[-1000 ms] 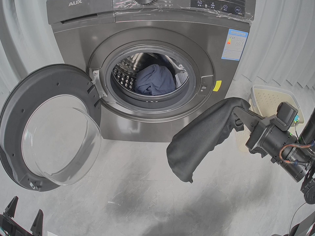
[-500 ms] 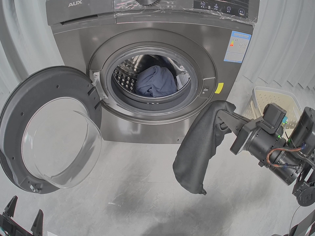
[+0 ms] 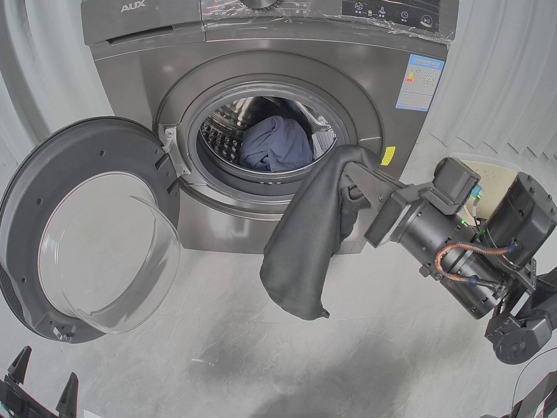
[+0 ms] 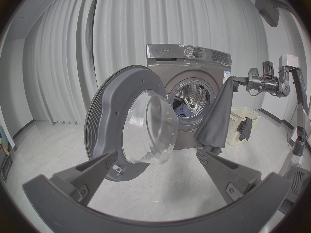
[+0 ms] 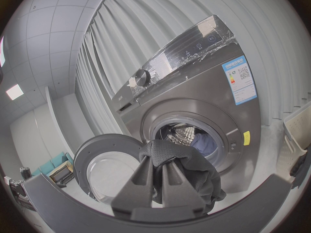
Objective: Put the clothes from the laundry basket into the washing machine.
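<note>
Left gripper (image 3: 45, 373) low at near left, fingers spread apart, nothing between them; the left wrist view shows the same wide gap (image 4: 155, 152). Washing machine door (image 3: 87, 227) swung fully open to the left, clear bowl facing out. Washing machine (image 3: 261, 53) at centre far, grey front-loader, porthole open. Blue garment (image 3: 275, 143) bunched inside the drum (image 3: 223, 137), toward its right side. Dark grey garment (image 3: 307, 233) hangs in the air just in front of the porthole's lower right edge, top end level with the opening rim, loose end dangling above the floor (image 3: 232, 332), not touching it. Right gripper (image 3: 351, 175) pinches the garment's top end, fingers pressed together on the cloth; the right wrist view shows fabric bunched over both fingertips (image 5: 158, 160). Laundry basket (image 3: 493, 172) on the floor to the right of the machine, mostly hidden behind the right arm. From the left wrist view, the basket (image 4: 241, 114) has another dark garment (image 4: 245, 128) draped over its near rim.
</note>
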Controlling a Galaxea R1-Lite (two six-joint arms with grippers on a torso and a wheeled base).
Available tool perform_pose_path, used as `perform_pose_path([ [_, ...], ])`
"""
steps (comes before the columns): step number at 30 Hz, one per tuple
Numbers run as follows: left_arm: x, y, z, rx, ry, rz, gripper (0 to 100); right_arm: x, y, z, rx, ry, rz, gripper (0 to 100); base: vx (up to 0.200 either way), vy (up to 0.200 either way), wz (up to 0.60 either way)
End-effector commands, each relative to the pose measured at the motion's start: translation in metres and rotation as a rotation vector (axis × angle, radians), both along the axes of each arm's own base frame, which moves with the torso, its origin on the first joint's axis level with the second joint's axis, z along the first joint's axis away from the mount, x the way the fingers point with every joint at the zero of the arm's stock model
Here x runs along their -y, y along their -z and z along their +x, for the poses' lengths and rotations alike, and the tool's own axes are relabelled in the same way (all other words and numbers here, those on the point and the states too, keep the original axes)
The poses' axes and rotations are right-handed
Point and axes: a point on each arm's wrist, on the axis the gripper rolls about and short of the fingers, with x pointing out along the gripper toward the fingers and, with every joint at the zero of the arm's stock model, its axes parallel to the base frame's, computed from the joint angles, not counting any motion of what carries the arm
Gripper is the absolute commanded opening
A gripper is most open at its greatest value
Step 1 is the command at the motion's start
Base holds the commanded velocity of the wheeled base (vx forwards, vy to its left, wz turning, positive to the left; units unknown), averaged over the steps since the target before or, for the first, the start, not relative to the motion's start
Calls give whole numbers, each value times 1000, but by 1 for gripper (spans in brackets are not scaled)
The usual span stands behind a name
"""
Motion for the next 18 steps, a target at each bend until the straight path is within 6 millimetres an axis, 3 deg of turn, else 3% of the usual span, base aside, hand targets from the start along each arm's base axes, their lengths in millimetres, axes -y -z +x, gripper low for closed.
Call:
perform_pose_path([
  [1, 0, 5, 0, 1, 2, 3, 100, -20, 9, 16, 2, 4, 3, 0, 0, 0, 0],
  [9, 0, 5, 0, 3, 5, 4, 100, -32, 31, 28, -48, 61, -57, 0, 0, 0, 0],
  [15, 0, 4, 0, 13, -3, -2, 100, -38, 32, 38, -68, 112, -62, 0, 0, 0, 0],
  [17, 0, -31, -9, 180, -14, -12, 100, -41, 31, 40, -64, 117, -56, 0, 0, 0, 0],
  [18, 0, -38, -11, 203, -17, -12, 100, -41, 30, 40, -64, 114, -56, 0, 0, 0, 0],
])
